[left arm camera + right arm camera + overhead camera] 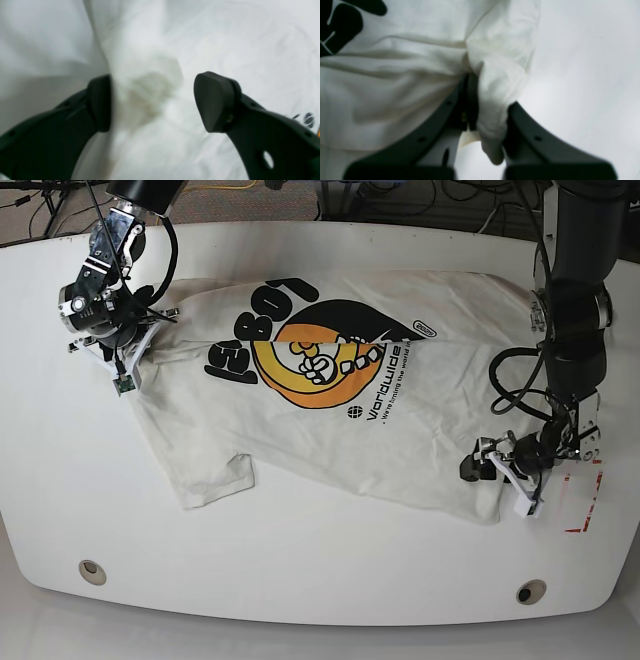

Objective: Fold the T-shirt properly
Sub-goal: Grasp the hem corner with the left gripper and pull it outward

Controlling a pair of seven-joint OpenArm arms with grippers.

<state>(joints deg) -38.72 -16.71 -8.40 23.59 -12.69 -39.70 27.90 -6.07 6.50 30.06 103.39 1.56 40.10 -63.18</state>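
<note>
Cream cotton, the T-shirt (330, 400) lies spread print-up across the white surface (300, 580), its long axis running between the arms. The right gripper (472, 100) is clenched on one end; the left gripper (152, 100) stands released at the opposite corner, a blurred ridge of cloth apparently between its jaws.

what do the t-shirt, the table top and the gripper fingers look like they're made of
Cream short-sleeved T-shirt: soft matte woven or knit cloth, likely cotton, since it wrinkles and bunches; its black and orange print looks flat.
White table top: smooth, hard, slightly glossy, perhaps laminate or painted board.
Black left gripper fingers: matte moulded plastic, possibly rubbery pads, with rounded edges and holes.
</note>
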